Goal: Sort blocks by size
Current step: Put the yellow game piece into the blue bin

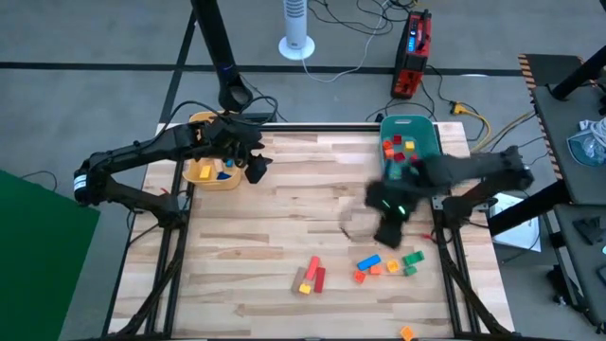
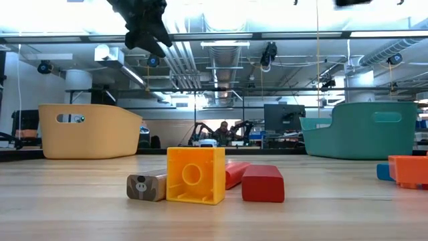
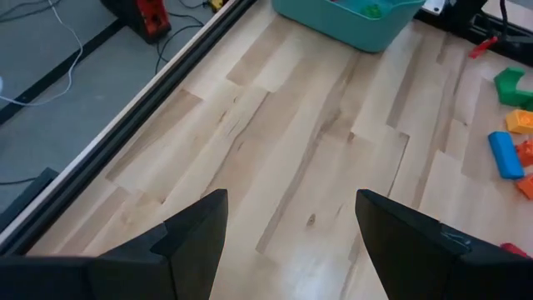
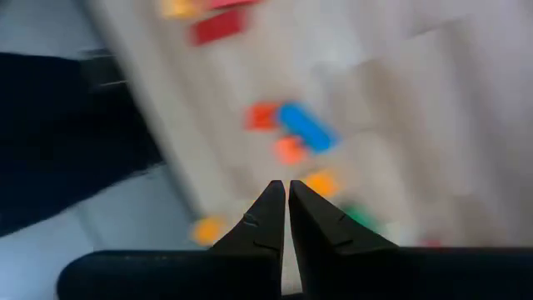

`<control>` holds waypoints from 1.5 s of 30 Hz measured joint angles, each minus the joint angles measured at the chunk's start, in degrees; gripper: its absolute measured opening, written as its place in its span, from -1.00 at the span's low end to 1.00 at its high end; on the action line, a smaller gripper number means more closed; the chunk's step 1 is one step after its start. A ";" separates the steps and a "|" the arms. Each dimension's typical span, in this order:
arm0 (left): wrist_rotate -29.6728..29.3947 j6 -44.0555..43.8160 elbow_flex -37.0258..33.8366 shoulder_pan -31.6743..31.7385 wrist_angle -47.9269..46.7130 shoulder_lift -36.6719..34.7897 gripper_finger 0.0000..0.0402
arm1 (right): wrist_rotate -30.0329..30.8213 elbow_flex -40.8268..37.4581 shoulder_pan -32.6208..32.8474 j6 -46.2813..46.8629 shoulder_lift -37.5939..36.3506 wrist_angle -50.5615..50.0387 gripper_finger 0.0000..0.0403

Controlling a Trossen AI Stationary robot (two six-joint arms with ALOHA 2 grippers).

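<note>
Loose blocks lie flat on the wooden table in two clusters. One has a yellow block [image 1: 305, 277] and red bars [image 1: 319, 277]. The other has a blue bar [image 1: 368, 261], orange pieces [image 1: 390, 268] and green ones [image 1: 412, 258]. My left gripper [image 1: 258, 169] hangs open above the table beside the yellow bin [image 1: 213, 173], with nothing between its fingers [image 3: 204, 225]. My right gripper [image 1: 388, 235] is shut and empty [image 4: 288, 187], raised above the table just on the far side of the blue bar [image 4: 304, 125]. In the low view, the yellow block [image 2: 195, 175] and a red block [image 2: 263, 183] stand nearest.
The yellow bin at the far left holds a few blocks. A teal bin [image 1: 409, 142] at the far right holds several red, orange and green ones. An orange block [image 1: 407, 332] lies at the near right edge. Bare wood spreads across the table's middle [image 1: 303, 208].
</note>
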 joint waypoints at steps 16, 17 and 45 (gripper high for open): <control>0.06 5.23 0.00 0.04 8.03 0.00 0.25 | 0.00 -0.13 40.62 35.64 16.89 32.96 -0.94; 0.06 5.77 0.00 0.04 8.49 0.00 0.25 | -1.83 -0.13 41.69 35.67 18.96 34.61 -0.94; 0.08 4.54 0.00 0.04 9.99 0.00 0.25 | -3.73 -23.01 43.02 25.50 22.53 41.12 -0.94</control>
